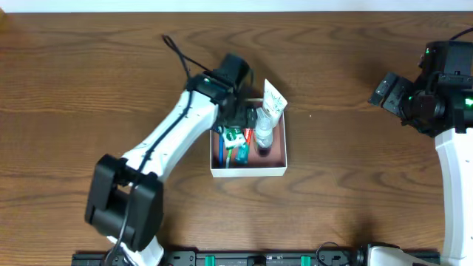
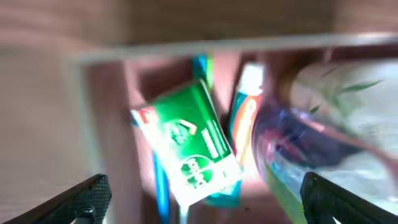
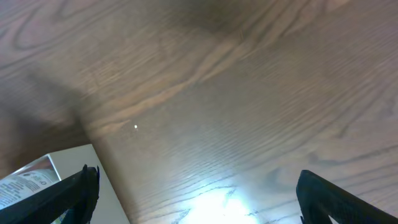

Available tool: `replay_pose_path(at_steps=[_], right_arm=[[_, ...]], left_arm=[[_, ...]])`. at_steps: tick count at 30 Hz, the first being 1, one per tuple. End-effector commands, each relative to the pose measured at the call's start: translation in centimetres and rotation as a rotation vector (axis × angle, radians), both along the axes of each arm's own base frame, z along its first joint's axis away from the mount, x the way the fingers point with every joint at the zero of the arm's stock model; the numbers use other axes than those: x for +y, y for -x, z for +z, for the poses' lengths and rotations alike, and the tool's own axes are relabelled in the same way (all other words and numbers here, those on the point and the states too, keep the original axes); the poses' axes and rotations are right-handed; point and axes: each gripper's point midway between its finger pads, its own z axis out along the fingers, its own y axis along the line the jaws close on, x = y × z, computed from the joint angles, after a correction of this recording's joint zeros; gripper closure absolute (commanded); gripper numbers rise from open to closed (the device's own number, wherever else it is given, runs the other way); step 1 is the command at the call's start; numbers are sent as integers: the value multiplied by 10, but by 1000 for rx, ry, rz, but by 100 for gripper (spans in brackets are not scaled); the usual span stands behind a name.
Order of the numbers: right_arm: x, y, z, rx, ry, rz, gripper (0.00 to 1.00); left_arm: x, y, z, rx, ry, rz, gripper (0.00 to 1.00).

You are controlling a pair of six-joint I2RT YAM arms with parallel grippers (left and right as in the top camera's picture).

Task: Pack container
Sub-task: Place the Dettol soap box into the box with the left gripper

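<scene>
Hovering over the container's 11 o'clock corner, the left gripper has its fingers spread with nothing between them. The container sits near the middle of the wooden table. Inside, a green box lies toward 9 o'clock and a clear bottle toward 3 o'clock. A white leaf-printed tube leans over the 1 o'clock rim. The right gripper, well apart at 3 o'clock, has its fingers spread above bare wood.
</scene>
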Motion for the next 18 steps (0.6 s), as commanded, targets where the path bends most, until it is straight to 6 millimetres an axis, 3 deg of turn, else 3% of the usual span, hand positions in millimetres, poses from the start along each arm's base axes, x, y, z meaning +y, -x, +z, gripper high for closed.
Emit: replay_pose_path(at_steps=[1, 10, 13, 18], right_arm=[[-3, 0, 1, -1, 1, -7, 1], [-3, 0, 1, -1, 1, -7, 1], [-3, 0, 1, -1, 1, -7, 1], [-3, 0, 1, -1, 2, -7, 1]], left_arm=[[23, -22, 52, -162, -21, 31, 2], [77, -18, 148, -455, -119, 94, 2], [89, -5, 180, -544, -170, 22, 2], [116, 29, 210, -599, -270, -35, 2]])
